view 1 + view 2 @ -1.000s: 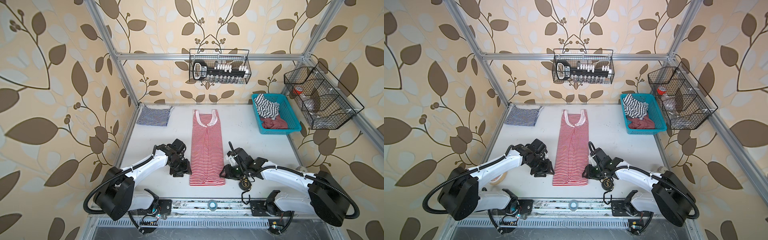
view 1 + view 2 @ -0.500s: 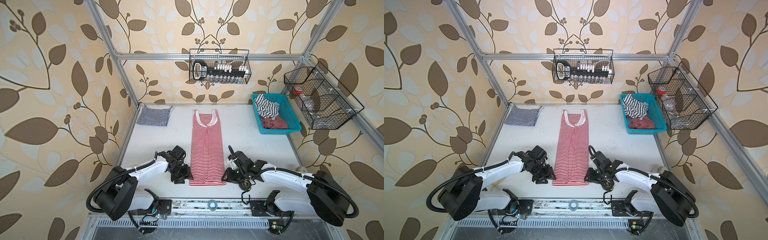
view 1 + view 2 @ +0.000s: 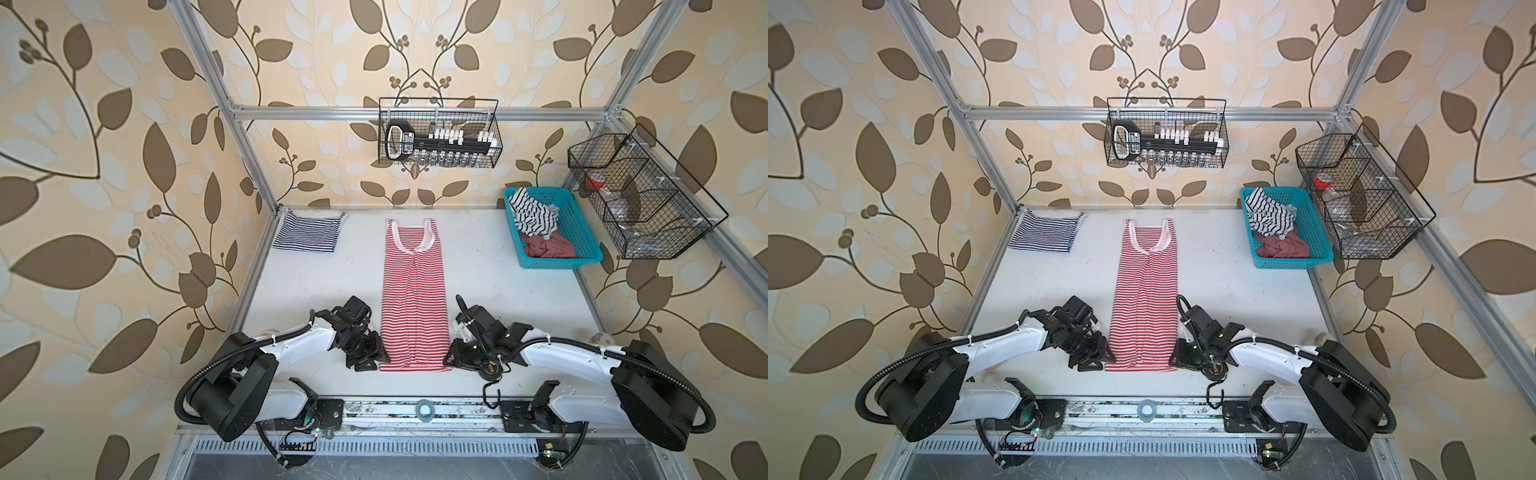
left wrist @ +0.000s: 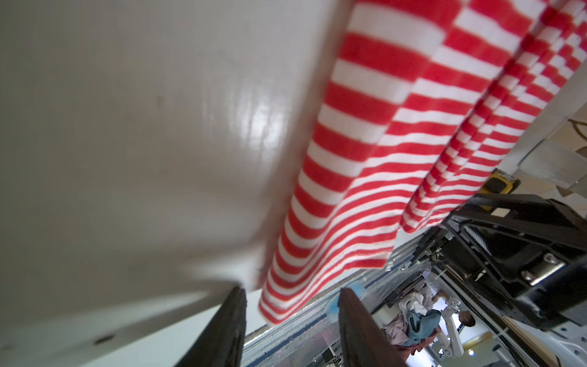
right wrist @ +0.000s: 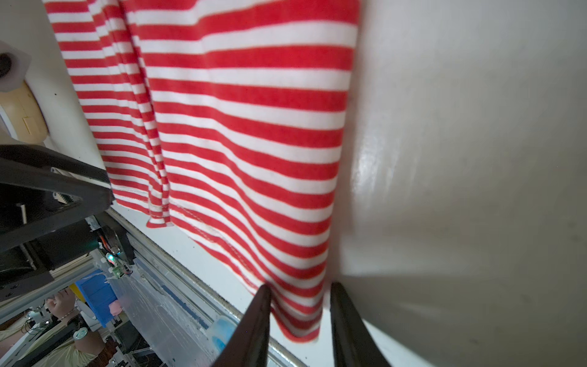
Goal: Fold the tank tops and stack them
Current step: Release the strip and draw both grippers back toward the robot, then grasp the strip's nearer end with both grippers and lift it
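Red-and-white tank top [image 3: 414,299] lengthwise on the tabletop [image 3: 332,282], hem at its front edge, left gripper [image 4: 290,290] apart around 1 hem corner, right gripper [image 5: 300,286] narrow astride the other — clamped or not, cannot tell — navy-and-white tank top [image 3: 307,236] folded, far-left corner.

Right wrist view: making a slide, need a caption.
Right hand straddles the hem corner of the red-and-white tank top on the white table, jaws apart.

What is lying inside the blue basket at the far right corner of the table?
A black-and-white striped cloth lies on top of a dull red cloth in the basket. Anything under these two is covered and cannot be seen.
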### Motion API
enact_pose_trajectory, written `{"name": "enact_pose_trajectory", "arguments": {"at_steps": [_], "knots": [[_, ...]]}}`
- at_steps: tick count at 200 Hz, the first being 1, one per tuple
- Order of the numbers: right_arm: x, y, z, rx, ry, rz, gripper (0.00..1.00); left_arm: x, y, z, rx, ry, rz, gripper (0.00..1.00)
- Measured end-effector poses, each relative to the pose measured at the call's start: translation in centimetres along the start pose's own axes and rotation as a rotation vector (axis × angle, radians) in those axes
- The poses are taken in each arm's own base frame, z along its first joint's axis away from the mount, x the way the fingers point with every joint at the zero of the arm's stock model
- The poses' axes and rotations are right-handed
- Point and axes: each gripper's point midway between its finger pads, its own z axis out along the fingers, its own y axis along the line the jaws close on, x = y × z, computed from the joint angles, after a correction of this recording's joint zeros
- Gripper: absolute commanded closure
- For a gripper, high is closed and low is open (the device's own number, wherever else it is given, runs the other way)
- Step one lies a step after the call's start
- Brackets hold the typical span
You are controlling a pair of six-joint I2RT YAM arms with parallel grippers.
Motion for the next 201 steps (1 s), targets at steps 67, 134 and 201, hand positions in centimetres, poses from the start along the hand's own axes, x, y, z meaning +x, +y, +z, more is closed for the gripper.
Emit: {"name": "enact_pose_trajectory", "arguments": {"at_steps": [67,134,201], "knots": [[0.0,0.0,0.2,-0.002,0.0,0.004,0.9,0.3,0.3,0.5,0.013,0.007,-0.021,0.77],[0.0,0.3,-0.1,-0.008,-0.014,-0.003,1.0,0.5,0.7,0.8,-0.009,-0.004,-0.027,1.0],[0.4,1.1,-1.5,-0.027,-0.048,-0.04,1.0,1.1,-0.1,-0.8,0.025,-0.06,-0.008,1.0]]}}
